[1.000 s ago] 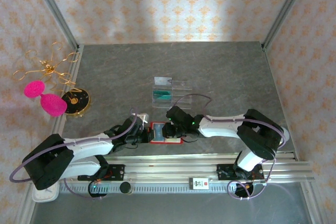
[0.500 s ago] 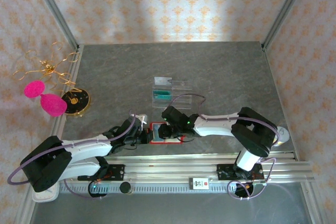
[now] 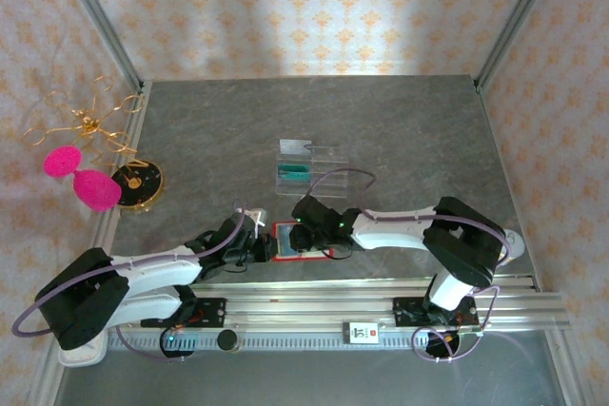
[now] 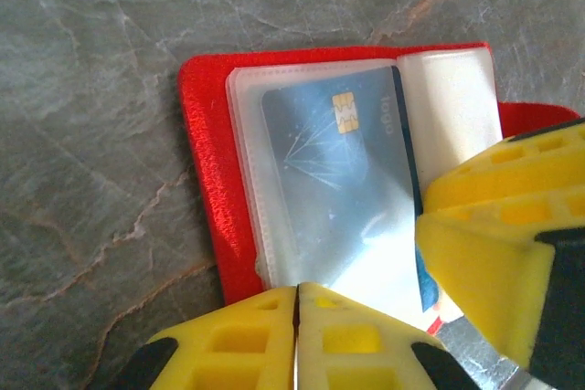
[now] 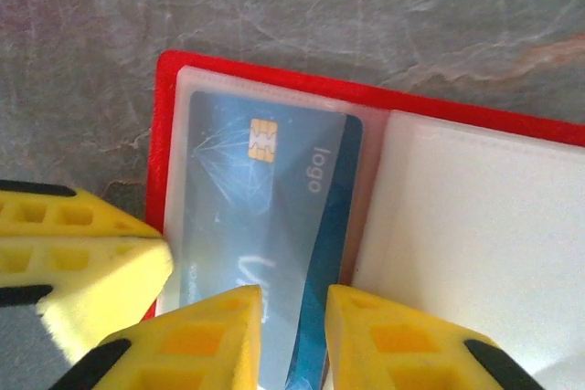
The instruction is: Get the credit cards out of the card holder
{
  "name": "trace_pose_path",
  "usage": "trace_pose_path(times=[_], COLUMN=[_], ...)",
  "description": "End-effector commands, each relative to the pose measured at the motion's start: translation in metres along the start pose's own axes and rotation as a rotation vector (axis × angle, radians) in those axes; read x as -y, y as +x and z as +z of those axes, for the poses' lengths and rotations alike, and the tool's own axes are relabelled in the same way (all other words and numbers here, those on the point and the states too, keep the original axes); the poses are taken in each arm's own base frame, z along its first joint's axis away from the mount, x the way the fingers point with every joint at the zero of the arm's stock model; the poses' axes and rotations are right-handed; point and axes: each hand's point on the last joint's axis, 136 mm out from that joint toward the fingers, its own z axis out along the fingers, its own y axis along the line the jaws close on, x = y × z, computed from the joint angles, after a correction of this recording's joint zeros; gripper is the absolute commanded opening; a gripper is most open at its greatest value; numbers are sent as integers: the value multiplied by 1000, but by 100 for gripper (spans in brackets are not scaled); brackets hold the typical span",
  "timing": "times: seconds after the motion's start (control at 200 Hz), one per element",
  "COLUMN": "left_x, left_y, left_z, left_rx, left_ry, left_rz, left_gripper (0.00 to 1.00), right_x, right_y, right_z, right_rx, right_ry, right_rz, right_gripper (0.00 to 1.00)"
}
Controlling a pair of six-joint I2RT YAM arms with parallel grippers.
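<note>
I have the red wallet [image 3: 303,241] lying open on the grey stone table [image 3: 400,130], low in the centre of the overhead view, between my two claws; the left claw [image 3: 267,246] sits at its left edge and the right claw [image 3: 307,226] comes onto it from the upper right.

In the left wrist view the wallet [image 4: 206,180] fills the middle; a dark blue card [image 4: 334,171] with a gold chip sits inside a clear sleeve [image 4: 242,152]. The left claw [image 4: 295,335] at the bottom edge is nearly closed, pads with a thin gap between them right at the wallet's near edge; I cannot tell whether any of it is caught between them. The right claw's fingers [image 4: 475,262] crowd in from the lower right, over the card's corner.

In the right wrist view the right claw [image 5: 294,344] is slightly open, a narrow gap between the pads, astride the blue card's [image 5: 247,216] bottom right edge; I cannot tell if it pinches. The left claw's fingers [image 5: 82,271] show at lower left, against the wallet [image 5: 169,70].

Above the wallet, well apart, a clear tray [image 3: 324,152] holds a teal card [image 3: 293,174].
</note>
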Motion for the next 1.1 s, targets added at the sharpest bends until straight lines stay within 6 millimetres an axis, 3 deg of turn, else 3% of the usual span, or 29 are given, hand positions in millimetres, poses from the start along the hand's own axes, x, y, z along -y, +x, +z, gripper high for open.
trace_pose_path(times=[0.0,0.105,0.315,0.461,0.741,0.951,1.096], left_x=[-10,-2,38,48,32,12,-2], left_y=[6,0,-27,-31,-22,-9,7], left_z=[-3,-8,-22,-12,12,13,15], left_rx=[-10,3,78,65,16,-19,-62], left_ry=[-29,-10,105,119,58,-1,-23], left_rz=[-5,0,11,37,53,42,25], left_gripper=[12,12,14,13,12,10,7], right_x=[34,19,0,-3,0,10,28], right_y=[0,-5,-19,-19,-18,-3,9], right_z=[-7,-13,-29,-25,-15,-6,2], right_rx=[32,53,91,61,29,-15,-50], right_ry=[170,123,64,-1,-52,-51,1], right_rz=[5,-19,-47,-20,5,17,32], right_gripper=[27,28,28,27,27,27,27])
